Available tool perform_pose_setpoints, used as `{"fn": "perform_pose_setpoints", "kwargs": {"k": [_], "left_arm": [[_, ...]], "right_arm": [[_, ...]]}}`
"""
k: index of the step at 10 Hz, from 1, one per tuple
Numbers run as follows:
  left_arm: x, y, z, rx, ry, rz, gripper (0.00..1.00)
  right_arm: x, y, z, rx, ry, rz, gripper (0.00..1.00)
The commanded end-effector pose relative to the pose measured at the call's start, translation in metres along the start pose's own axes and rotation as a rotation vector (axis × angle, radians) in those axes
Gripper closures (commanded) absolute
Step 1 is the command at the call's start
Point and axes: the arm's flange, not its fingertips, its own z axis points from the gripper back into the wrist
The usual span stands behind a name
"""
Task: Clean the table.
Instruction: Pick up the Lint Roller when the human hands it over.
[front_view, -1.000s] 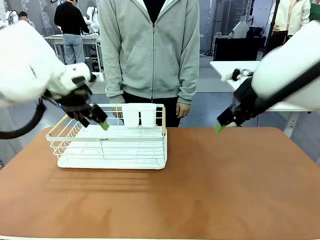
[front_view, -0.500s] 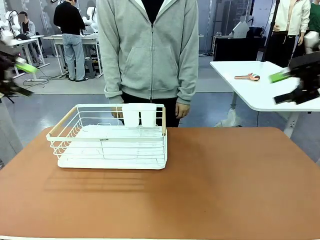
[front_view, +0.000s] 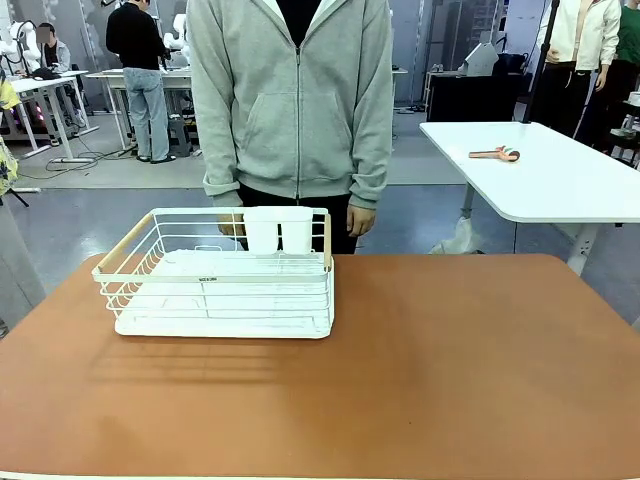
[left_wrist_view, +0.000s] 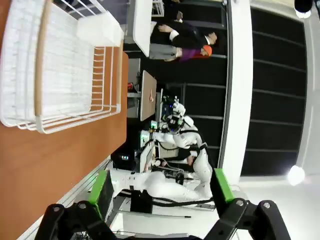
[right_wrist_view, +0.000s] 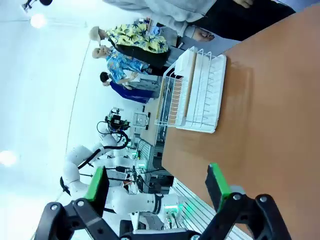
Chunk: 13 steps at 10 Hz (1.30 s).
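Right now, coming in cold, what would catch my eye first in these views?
A white wire rack stands on the left half of the brown table, with a white holder at its far rim. A person in a grey hoodie stands just behind it at the far edge. The left gripper and right gripper have their jaws open, holding nothing.
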Motion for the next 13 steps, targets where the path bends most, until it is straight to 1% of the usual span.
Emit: {"fn": "perform_pose_setpoints", "kwargs": {"k": [1,2,3,4,5,13], "left_arm": [[0.017,-0.021,0.007,0.026,-0.044,0.034,0.0],[0.019,-0.021,0.005,0.05,-0.049,0.04,0.0],[0.018,-0.027,-0.001,0.068,-0.055,0.027,0.0],[0.014,-0.038,-0.01,0.094,-0.054,-0.002,0.0],[0.021,-0.014,0.006,0.042,-0.038,0.028,0.0],[0.021,-0.014,0.006,0.042,-0.038,0.028,0.0]], "right_arm": [[0.007,-0.012,0.0,-0.002,-0.015,0.0,0.0],[0.006,-0.019,0.001,-0.002,-0.024,-0.014,0.0],[0.004,-0.016,0.0,-0.016,-0.02,0.007,0.0],[0.004,-0.02,0.003,-0.01,-0.017,-0.035,0.0],[0.004,-0.02,0.003,-0.01,-0.017,-0.035,0.0],[0.004,-0.02,0.003,-0.01,-0.017,-0.035,0.0]]}}
